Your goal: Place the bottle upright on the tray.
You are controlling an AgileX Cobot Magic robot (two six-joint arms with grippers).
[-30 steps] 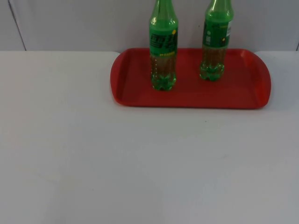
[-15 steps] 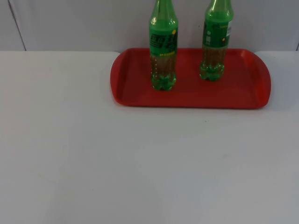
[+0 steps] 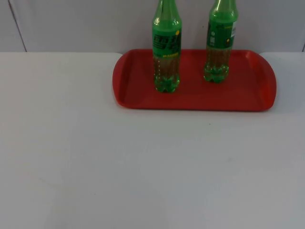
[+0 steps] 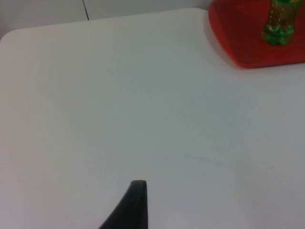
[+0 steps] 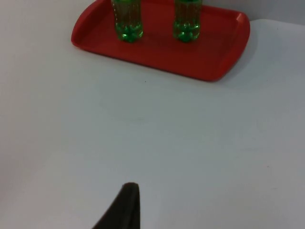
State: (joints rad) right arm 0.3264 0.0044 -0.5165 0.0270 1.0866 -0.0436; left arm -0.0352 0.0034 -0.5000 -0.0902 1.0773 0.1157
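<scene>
The white table top (image 3: 143, 167) runs out to the grey partition wall (image 3: 86, 24) at 12 o'clock in the top view. At about 1 o'clock on the table, close to the wall, lies the red tray (image 3: 248, 90), an oblong with rounded corners and a raised rim, its long side parallel to the wall.

Two green plastic bottles stand upright on the tray, both with their bases on its red floor. The left bottle (image 3: 166, 52) stands toward the tray's 9 o'clock end, a little nearer the table's front; it carries a green label with a yellow spot, and its lower body is clear with a brownish tint. The right bottle (image 3: 220, 43) stands near the tray's middle, toward its 12 o'clock rim, with a green and white label. The two are well apart and do not touch. The tray's 3 o'clock end is bare red.

The left gripper (image 4: 136, 205) hangs over bare table well away from the tray, with one black fingertip visible; the tray's corner and the left bottle's base lie far off at 1 o'clock from it. Whether it is clenched or released cannot be told. The right gripper (image 5: 125, 205) also waits over bare table, with both bottles and the tray ahead at 12 o'clock; its state cannot be told either.
</scene>
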